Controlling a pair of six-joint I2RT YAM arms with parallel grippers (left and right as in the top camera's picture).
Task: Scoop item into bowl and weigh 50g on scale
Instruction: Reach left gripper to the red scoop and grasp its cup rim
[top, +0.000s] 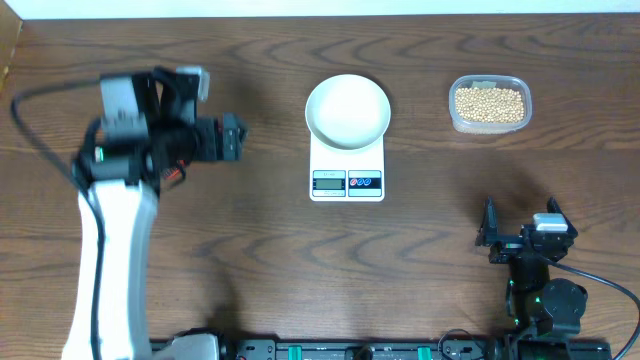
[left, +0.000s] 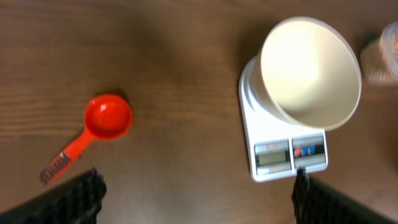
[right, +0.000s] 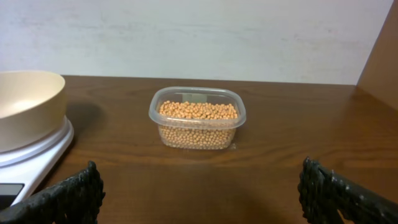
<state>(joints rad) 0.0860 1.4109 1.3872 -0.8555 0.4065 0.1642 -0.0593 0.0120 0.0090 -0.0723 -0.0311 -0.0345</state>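
We take clear tub (right: 198, 138) as landmark: rounded-rectangular, lidless, upright on dark wood-grain table (right: 280, 180). Pale patch on tub's far wall; we cannot tell what it is. Behind tub, past table edge, we see plain whitish wall (right: 199, 31). Well left of tub, in left wrist view: red scoop (left: 107, 117), flat on table, cup opening upward, handle slanting away from tub, ridged at tip.
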